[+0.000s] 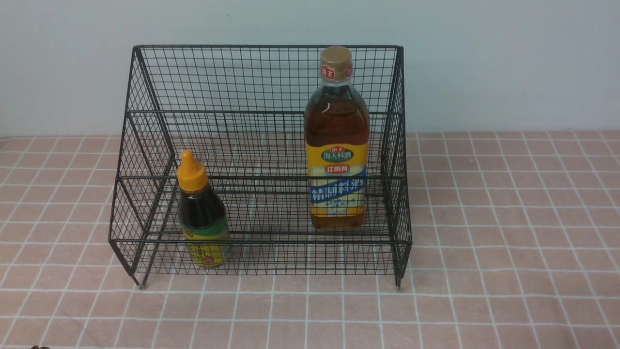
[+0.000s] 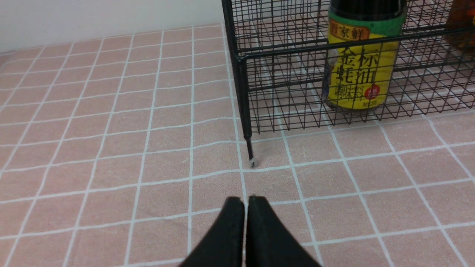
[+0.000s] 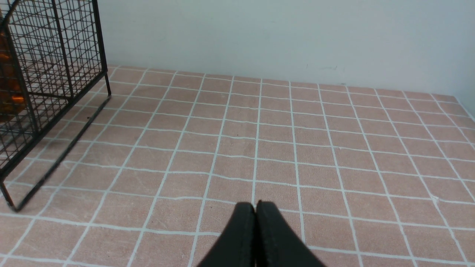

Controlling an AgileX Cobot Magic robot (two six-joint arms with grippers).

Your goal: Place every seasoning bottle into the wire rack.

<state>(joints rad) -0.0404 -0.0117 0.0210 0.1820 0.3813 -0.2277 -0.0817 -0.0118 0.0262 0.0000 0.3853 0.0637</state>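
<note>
The black wire rack stands mid-table. The small dark bottle with orange nozzle cap stands upright inside its front left. The tall amber bottle with tan cap stands upright inside at the right. Only a tiny bit of my left arm shows in the front view, at the bottom left edge. My left gripper is shut and empty over the cloth, short of the rack's front left leg; the small bottle stands behind the mesh. My right gripper is shut and empty over the cloth, off the rack's right side.
A pink checked cloth covers the table. A pale wall rises right behind the rack. The table's far right edge meets the wall corner in the right wrist view.
</note>
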